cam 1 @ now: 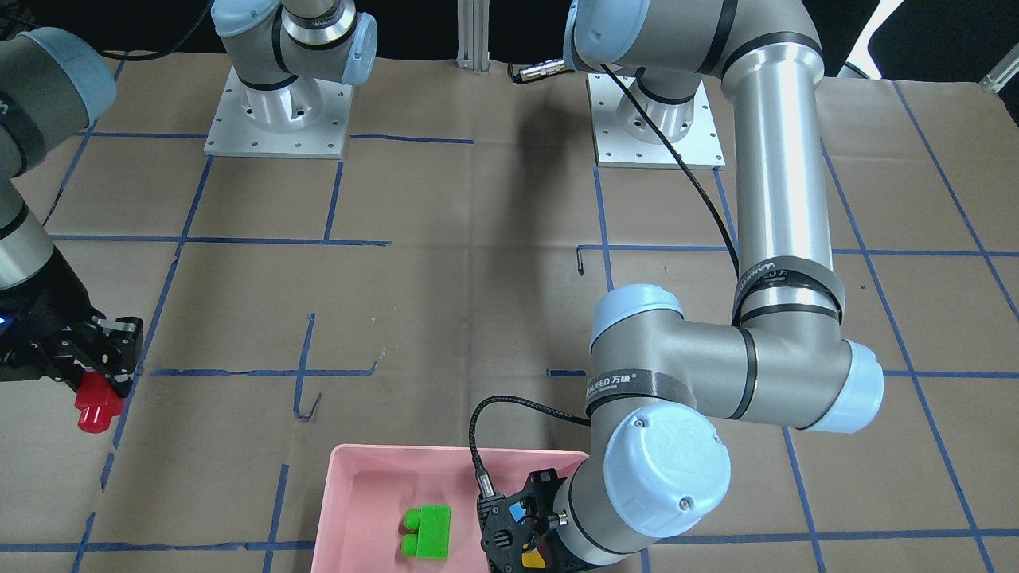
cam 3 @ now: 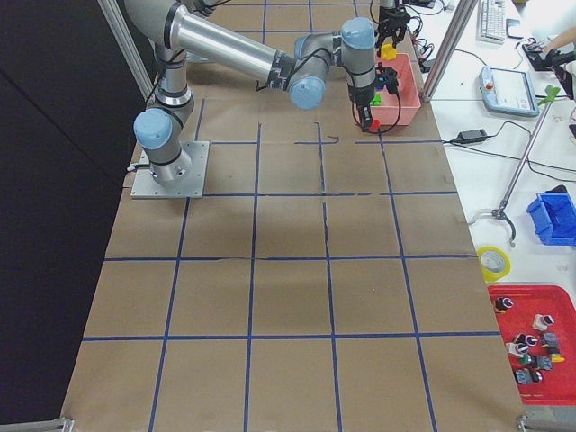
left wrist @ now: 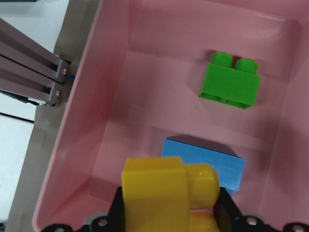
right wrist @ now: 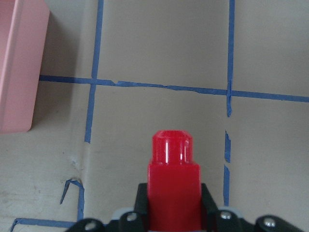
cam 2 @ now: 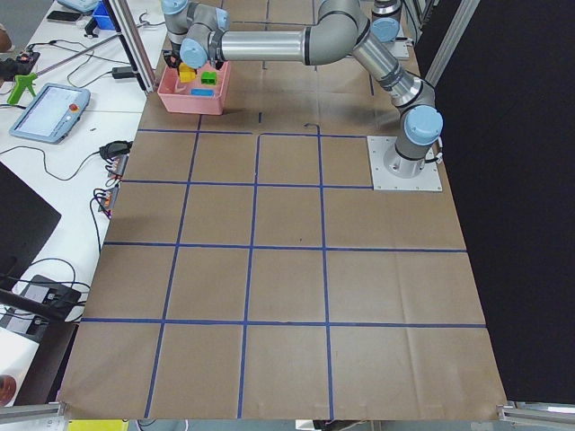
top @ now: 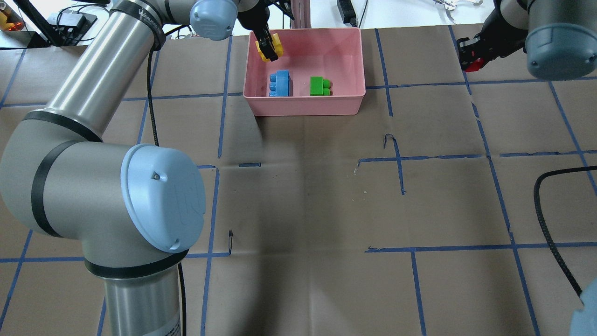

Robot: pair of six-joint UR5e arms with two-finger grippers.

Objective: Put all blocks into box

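Left gripper point(top: 267, 48), clamped on the yellow brick point(left wrist: 157, 191), hangs over the pink tray point(top: 305, 105) at the top centre of the overhead view, above the tray's upper-left corner. On the tray floor lie the blue brick point(top: 281, 83) and, beside it but apart, the green brick point(top: 320, 86). Right gripper point(top: 468, 58), at the upper right, grasps the red brick point(right wrist: 171, 186) over the paper-covered table point(top: 326, 196), well apart from the tray.
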